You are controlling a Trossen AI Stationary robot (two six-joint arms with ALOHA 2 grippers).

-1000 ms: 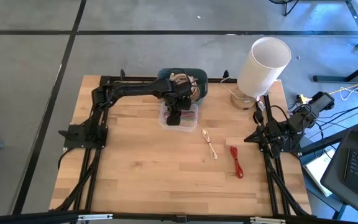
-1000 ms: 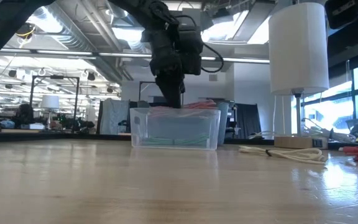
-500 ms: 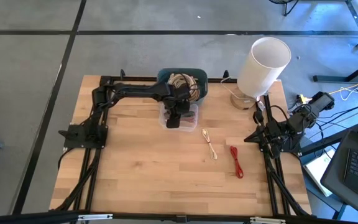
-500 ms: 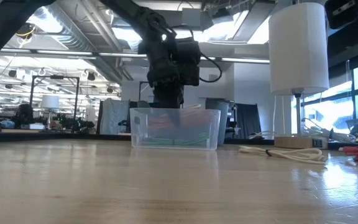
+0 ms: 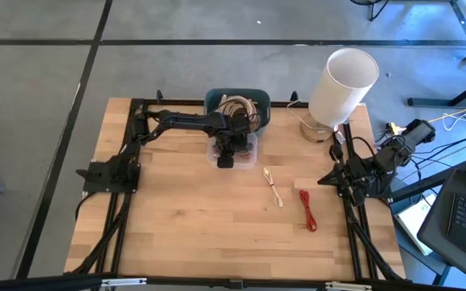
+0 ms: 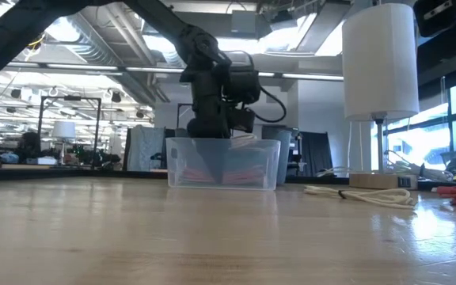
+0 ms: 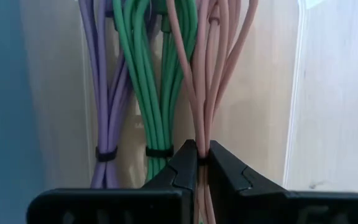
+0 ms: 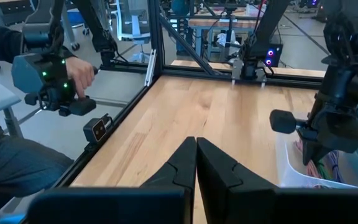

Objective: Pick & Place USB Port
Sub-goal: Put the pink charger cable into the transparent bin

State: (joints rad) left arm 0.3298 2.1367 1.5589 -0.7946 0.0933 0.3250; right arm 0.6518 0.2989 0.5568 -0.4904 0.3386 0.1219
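Note:
A clear plastic bin stands on the table's far middle. My left gripper reaches down into it, shut on a pink cable bundle. A green bundle and a purple bundle lie side by side next to the pink one in the bin. The low view shows the gripper sunk below the bin's rim. My right gripper waits shut with nothing in it at the table's right edge. My left gripper pinches the pink bundle's strands between its two fingers, coming from above and pointing steeply down. The strands run on away from the fingertips, inside the bin alongside the green bundle. Whether the bundle rests on the bin's floor does not show.
Behind the clear bin is a dark teal bin with coiled cables. A cream cable and a red cable lie loose right of centre. A white lamp stands at the far right. A person's hand holds a device beyond the table.
My left gripper has gone straight down into the clear bin, staying shut on the pink bundle. The bundle, which stood at the bin's rim, now lies inside the bin.

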